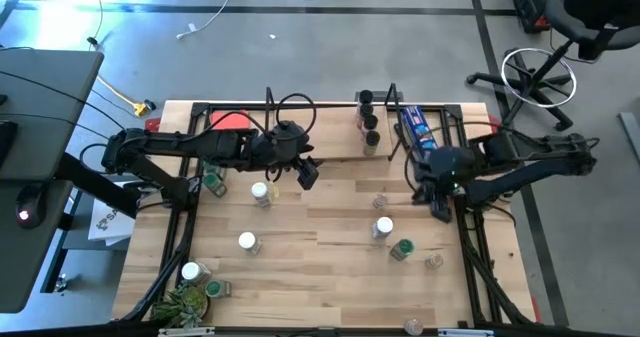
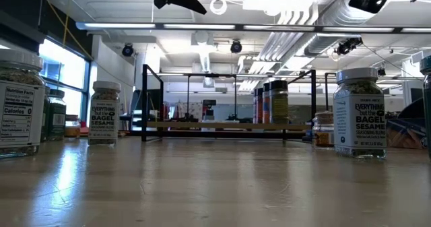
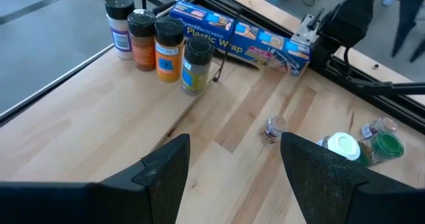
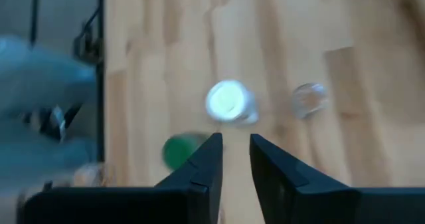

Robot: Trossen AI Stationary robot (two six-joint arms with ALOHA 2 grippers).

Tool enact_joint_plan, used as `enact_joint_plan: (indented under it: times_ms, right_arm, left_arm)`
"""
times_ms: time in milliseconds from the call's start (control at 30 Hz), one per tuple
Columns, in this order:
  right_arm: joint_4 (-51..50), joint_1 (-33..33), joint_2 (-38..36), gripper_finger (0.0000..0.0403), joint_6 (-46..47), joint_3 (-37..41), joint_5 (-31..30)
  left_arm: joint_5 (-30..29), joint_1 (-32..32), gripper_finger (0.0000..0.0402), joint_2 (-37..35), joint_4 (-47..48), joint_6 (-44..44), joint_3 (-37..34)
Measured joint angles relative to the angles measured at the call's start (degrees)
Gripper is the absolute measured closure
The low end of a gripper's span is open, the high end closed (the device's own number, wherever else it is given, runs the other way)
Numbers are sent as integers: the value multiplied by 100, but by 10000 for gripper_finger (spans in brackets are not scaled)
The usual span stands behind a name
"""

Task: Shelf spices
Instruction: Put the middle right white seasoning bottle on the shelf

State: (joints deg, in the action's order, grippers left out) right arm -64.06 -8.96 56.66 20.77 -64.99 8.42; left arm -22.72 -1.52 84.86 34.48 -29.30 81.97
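Right gripper (image 1: 440, 212), jaws narrowly parted and holding nothing, hangs over loose spices (image 1: 384, 227) at its eight o'clock; left gripper (image 1: 306, 172) is released mid-table. Four jars stand on the shelf (image 1: 340, 159). Risk: a narrow, off-centre descent could topple the white-lidded jar.

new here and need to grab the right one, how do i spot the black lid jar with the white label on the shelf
Find the shelf along the table's far edge, then the blue plastic wrap box lying at its right end. Four jars stand in a row beside it; the black lid jar is the end one farthest from the box, the only one with a white label.
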Motion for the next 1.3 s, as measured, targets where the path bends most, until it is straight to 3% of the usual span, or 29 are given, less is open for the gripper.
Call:
enact_joint_plan:
  times_ms: [167, 333, 500, 733, 1033, 1300]
  right_arm:
    - [38, -540, 205, 276, 185, 24, 163]
    - [366, -1002, 462, 200, 763, 24, -165]
    - [850, -1409, 933, 149, 910, 24, -649]
    - [878, -1437, 1650, 141, 1047, 24, -1134]
    - [862, -934, 2527, 141, 147, 24, -1106]
    - [932, -743, 3120, 141, -903, -14, -669]
  left_arm:
    - [-7, -32, 170, 0, 7, 0, 0]
    - [17, -32, 170, 0, 4, 57, 0]
    - [647, 10, 170, 0, 50, 920, 0]
    - [1002, 144, 170, 0, 363, 1195, 0]
    - [1024, 296, 170, 0, 386, 1443, 0]
    - [1061, 302, 170, 0, 382, 1380, 0]
